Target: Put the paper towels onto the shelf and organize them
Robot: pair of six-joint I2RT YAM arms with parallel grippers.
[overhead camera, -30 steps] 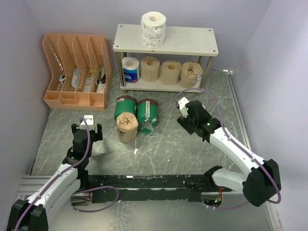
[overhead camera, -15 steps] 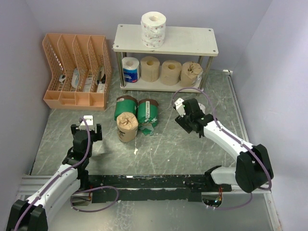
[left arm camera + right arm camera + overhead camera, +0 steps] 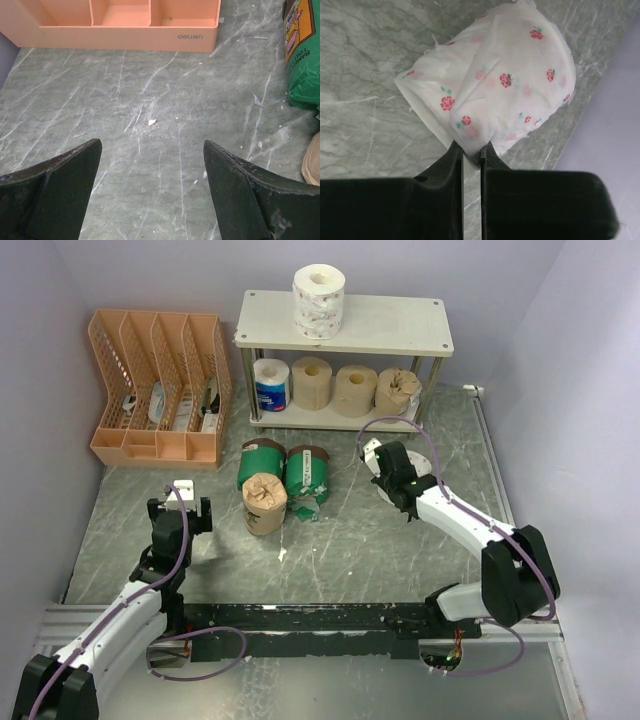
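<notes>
- Grey-green marbled tabletop (image 3: pixel 340 540) carries the work, and lilac walls (image 3: pixel 580 390) close it in on three sides.
- At the far edge stands the two-tier shelf of off-white boards on silver metal posts (image 3: pixel 400 325). Its top board bears one white patterned roll (image 3: pixel 319 300) just left of the middle. The lower board bears four rolls in a row (image 3: pixel 354 390).
- The thing in hand is the white rose-printed paper towel roll (image 3: pixel 505 85). It lies on the table in front of the shelf's right end, near the right wall.
- The right gripper (image 3: pixel 471 150) is closed to a narrow slit. We see a loose fold of the roll's paper pinched between its fingers (image 3: pixel 445 170). The grip is on the sheet's edge, not around the body.
- The roll lies directly ahead of the right fingertips, on the wall side of the gripper in the overhead view. We cannot tell its long axis, because the paper is rumpled and the core is hidden.
- The left gripper (image 3: pixel 151 150) stands wide open and empty over the table at the left, well apart from this roll. The right arm is clearly the nearer.
- Two green wrapped rolls (image 3: pixel 308 472) and one brown-paper wrapped roll (image 3: pixel 264 503) lie mid-table.
- We judge that a release on the table comes next. A pinch on loose paper may unwind or tear it, so we advise gentle handling.
</notes>
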